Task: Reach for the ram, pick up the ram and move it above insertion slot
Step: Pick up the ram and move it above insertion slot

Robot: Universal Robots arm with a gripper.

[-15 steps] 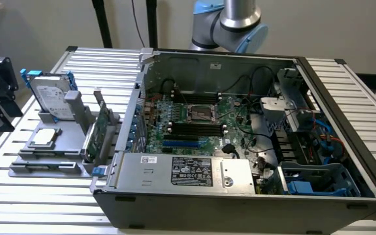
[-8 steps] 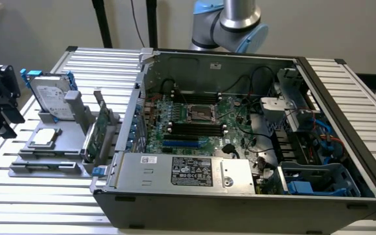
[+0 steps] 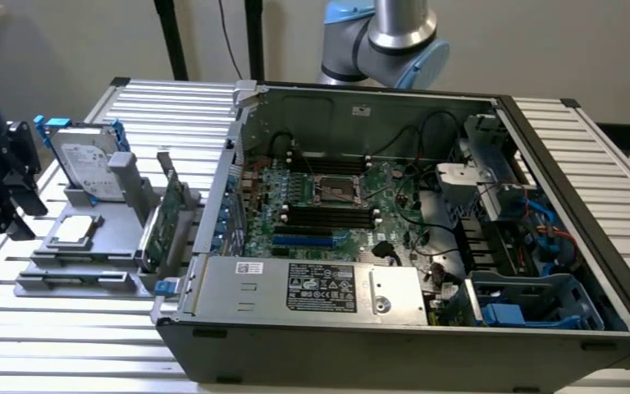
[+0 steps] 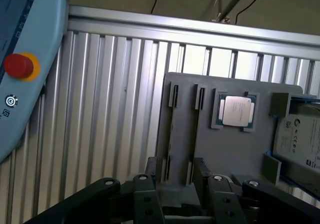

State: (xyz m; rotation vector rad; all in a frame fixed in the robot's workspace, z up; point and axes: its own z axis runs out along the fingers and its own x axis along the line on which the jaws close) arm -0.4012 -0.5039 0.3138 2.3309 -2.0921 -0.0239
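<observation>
My gripper (image 4: 182, 199) is open, its two dark fingers (image 4: 144, 196) spread partway with nothing between them. It hangs over a grey holder (image 4: 180, 134) that has two narrow grooves. In the exterior view the gripper (image 3: 9, 176) is at the far left, beside that holder (image 3: 85, 271). Green boards (image 3: 157, 230) stand on edge at the holder's side nearest the computer case. I cannot tell which of them is the ram. The black insertion slots (image 3: 321, 217) lie on the motherboard inside the open case, well to the exterior view's right of the gripper.
A silver hard drive (image 3: 83, 160) with blue rails and a processor chip (image 4: 235, 110) sit on the holder. The open computer case (image 3: 425, 328) takes up most of the slatted table (image 3: 63, 345). A blue pendant with a red button (image 4: 19, 65) lies near the table's edge.
</observation>
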